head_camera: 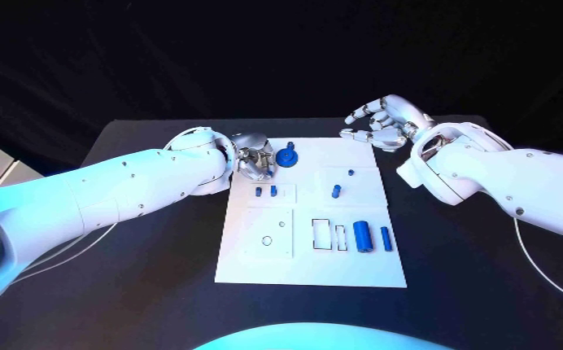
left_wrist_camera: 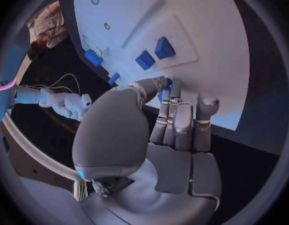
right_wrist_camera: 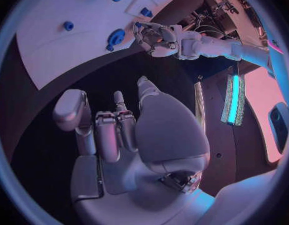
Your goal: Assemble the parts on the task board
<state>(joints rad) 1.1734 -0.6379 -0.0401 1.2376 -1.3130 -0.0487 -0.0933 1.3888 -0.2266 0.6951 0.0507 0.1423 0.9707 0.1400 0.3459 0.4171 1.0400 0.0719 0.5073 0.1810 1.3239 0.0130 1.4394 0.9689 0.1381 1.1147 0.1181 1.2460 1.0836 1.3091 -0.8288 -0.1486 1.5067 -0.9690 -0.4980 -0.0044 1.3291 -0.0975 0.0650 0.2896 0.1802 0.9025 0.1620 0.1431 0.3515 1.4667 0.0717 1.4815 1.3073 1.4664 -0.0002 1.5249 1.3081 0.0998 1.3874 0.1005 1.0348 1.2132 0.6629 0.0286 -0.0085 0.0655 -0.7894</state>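
Observation:
The white task board lies in the middle of the black table. My left hand is low over its far left corner, beside a round blue part. In the left wrist view the thumb and fingertips meet on a small blue piece. Two blue blocks stand on a raised pad just beyond. My right hand hovers above the board's far right corner with its fingers loosely apart and nothing in them. The right wrist view shows the round part and my left hand.
Two small blue pegs stand mid-board. A blue cylinder and a thinner one lie near the right edge, next to rectangular slots. A round hole is in the near left plate. Black table surrounds the board.

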